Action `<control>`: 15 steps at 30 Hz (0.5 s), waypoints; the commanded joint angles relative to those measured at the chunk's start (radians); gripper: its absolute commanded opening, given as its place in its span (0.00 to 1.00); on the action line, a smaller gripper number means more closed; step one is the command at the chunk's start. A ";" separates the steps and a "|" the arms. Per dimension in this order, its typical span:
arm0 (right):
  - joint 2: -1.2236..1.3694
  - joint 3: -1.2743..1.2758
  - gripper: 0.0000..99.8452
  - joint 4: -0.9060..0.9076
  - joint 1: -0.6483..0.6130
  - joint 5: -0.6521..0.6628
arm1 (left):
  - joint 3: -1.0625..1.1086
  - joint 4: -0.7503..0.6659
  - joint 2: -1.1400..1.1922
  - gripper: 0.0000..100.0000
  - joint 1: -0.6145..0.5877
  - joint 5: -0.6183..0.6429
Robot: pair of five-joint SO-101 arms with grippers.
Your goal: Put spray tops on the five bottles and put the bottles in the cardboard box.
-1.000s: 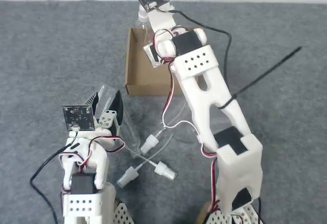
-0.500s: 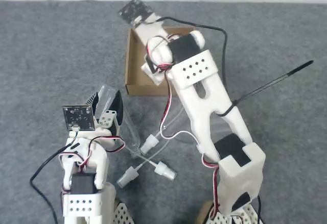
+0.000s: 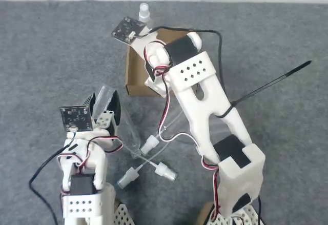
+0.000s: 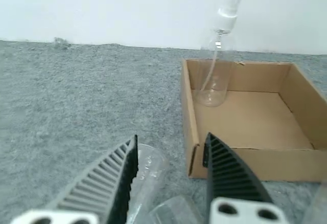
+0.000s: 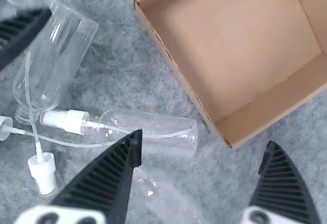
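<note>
The right pincer (image 5: 204,140) is held spread and empty. The capped bottle (image 5: 153,127) is seen just ahead of its tips, long axis running jaw to jaw; this arm is judged nearer.

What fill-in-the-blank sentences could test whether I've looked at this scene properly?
1. The spray-topped bottle stands ____ in the cardboard box.
2. The cardboard box holds just ____ bottle.
3. The left pincer and the right pincer both have their jaws ____.
4. The capped bottle outside the box lies on its ____.

Missing words: upright; one; open; side.
</note>
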 commanded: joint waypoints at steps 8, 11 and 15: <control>-0.245 0.190 0.31 0.039 -0.010 0.130 | -0.004 -0.035 -0.014 0.20 -0.017 -0.011; -0.280 0.264 0.31 0.038 -0.010 0.166 | -0.004 -0.035 -0.014 0.20 -0.017 -0.011; -0.321 0.350 0.31 0.038 -0.005 0.212 | -0.004 -0.035 -0.014 0.20 -0.017 -0.011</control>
